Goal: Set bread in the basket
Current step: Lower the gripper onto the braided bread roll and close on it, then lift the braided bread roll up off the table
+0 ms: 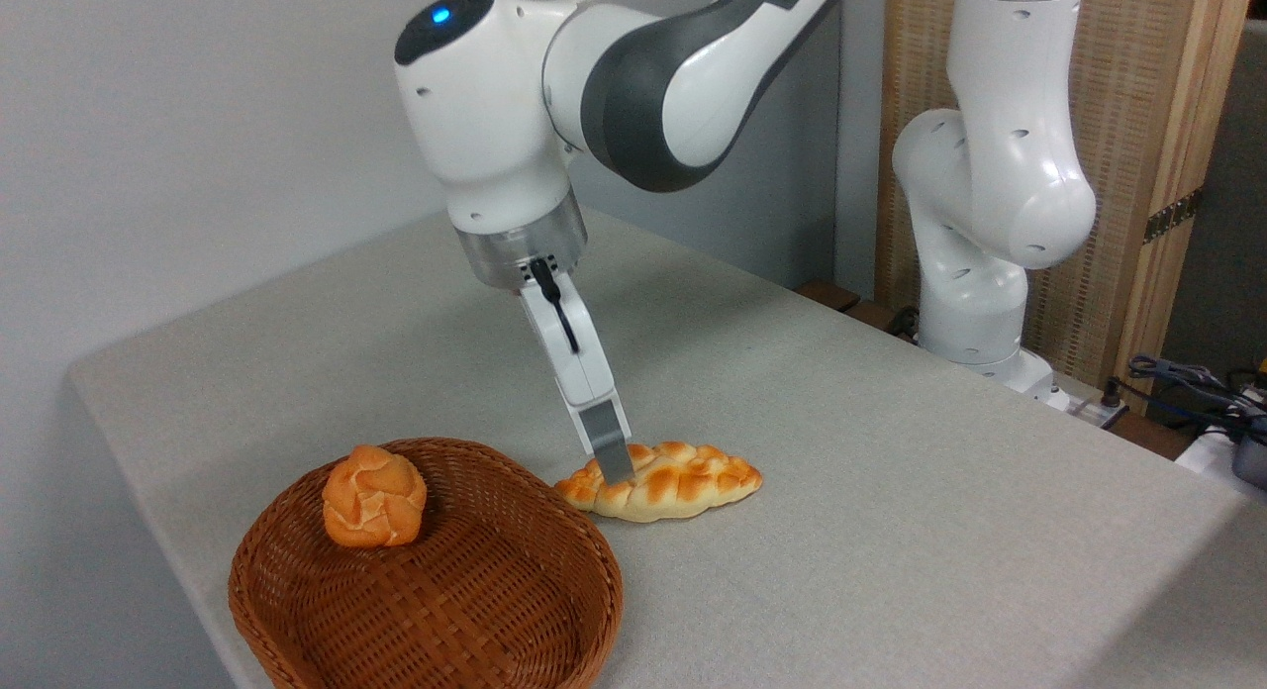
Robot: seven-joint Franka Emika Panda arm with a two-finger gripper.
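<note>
Bread, the braided loaf, lies flat on the grey table, long axis roughly left-right, its left tip just beside the rim of the wicker basket but still outside it. A small round orange bun already sits inside the basket, toward the back-left, leaving most of the woven floor free for the loaf.

Arm reaches in from upper right, wrist tilted so the gripper comes down at a slant onto the left third of the loaf. Only one finger is visible from where I stand; it is still above the loaf. The second finger is hidden, so I cannot tell how wide the gripper is or whether it has a hold.

Judgement: grasp stage, with the lift and carry not yet done. A grip across the narrow width suits a long loaf. Gripping off-centre may let the right end droop on lifting. The carry to the basket is short.
</note>
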